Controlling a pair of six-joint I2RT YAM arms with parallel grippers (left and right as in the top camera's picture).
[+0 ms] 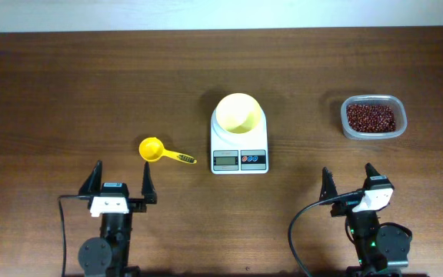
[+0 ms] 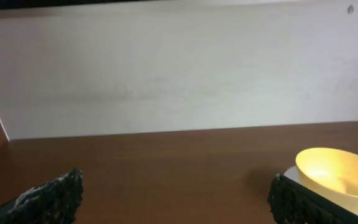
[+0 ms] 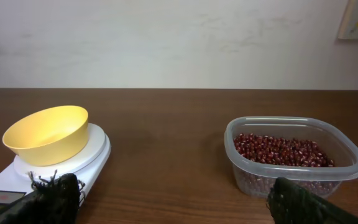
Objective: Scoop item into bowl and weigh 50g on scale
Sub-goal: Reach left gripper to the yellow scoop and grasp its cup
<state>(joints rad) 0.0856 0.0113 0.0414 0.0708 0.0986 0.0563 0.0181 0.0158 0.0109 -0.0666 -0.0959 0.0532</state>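
Observation:
The pale-yellow bowl (image 1: 239,113) sits empty on the white scale (image 1: 239,155) at the table's middle; both show in the right wrist view, the bowl (image 3: 46,134) on the scale (image 3: 92,159), and the bowl shows in the left wrist view (image 2: 339,175). Dark red-brown beans (image 1: 371,117) fill a clear tub (image 1: 348,127) at the right, also in the right wrist view (image 3: 281,150). My left gripper (image 1: 119,184) (image 2: 176,202) is open and empty near the front edge. My right gripper (image 1: 349,181) (image 3: 173,199) is open and empty, in front of the tub.
A small yellow handled scoop (image 1: 154,150) lies on the wooden table (image 1: 91,85) left of the scale, ahead and right of my left gripper. A pale wall (image 3: 166,43) stands behind the table's far edge.

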